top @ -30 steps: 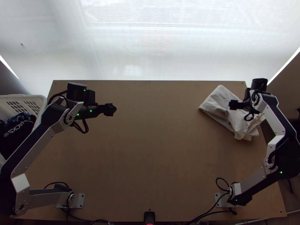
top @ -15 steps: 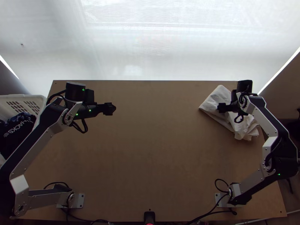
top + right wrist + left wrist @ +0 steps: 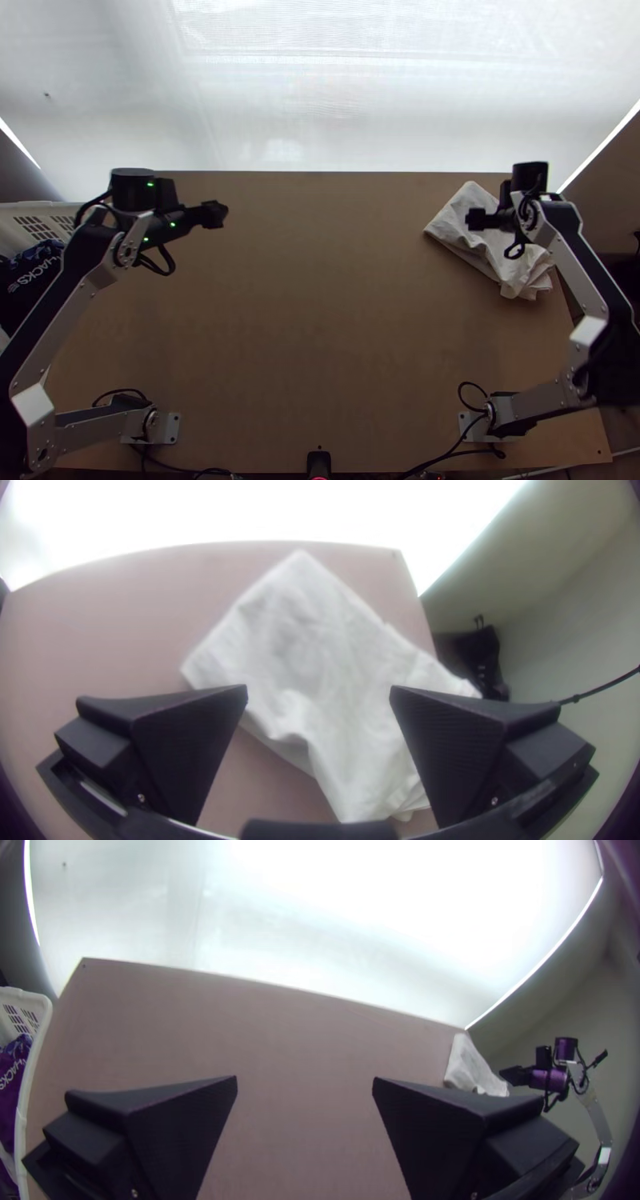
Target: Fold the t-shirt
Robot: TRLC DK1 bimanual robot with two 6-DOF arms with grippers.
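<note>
Since the first frame, we see the right end effector (image 3: 480, 219) shifted left over the t-shirt (image 3: 454, 214); the left end effector (image 3: 214, 214) has moved slightly left and toward the far edge. The t-shirt has kept its place at the far right of the table (image 3: 320, 320).

We judge the fold as mostly complete: the t-shirt lies in 1 compact, roughly rectangular bundle, set at an angle. Its near right end is creased and uneven, so 1 tidying pass may remain. Both end effectors are set wide, fingers well apart, and hold nothing.

At the left edge we note a white basket (image 3: 24, 206) with dark clothes (image 3: 34, 276), and at the near edge a black device (image 3: 318, 462) and cables (image 3: 448, 454). The right end effector stands above the t-shirt; we would clear it before inspecting the folds.
</note>
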